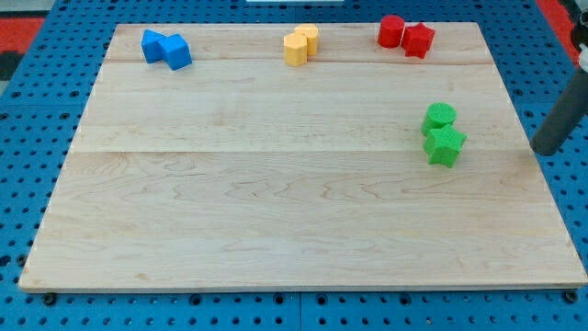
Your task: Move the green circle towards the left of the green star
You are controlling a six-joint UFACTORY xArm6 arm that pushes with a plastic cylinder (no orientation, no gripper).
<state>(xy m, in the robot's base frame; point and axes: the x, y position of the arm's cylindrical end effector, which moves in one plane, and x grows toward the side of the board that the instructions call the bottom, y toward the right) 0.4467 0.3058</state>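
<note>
The green circle sits at the view's right on the wooden board, touching the green star just below it. My tip is at the board's right edge, to the right of both green blocks and well apart from them.
Two blue blocks lie together at the top left. Two yellow blocks sit at the top centre. A red cylinder and a red star sit at the top right. A blue pegboard surrounds the board.
</note>
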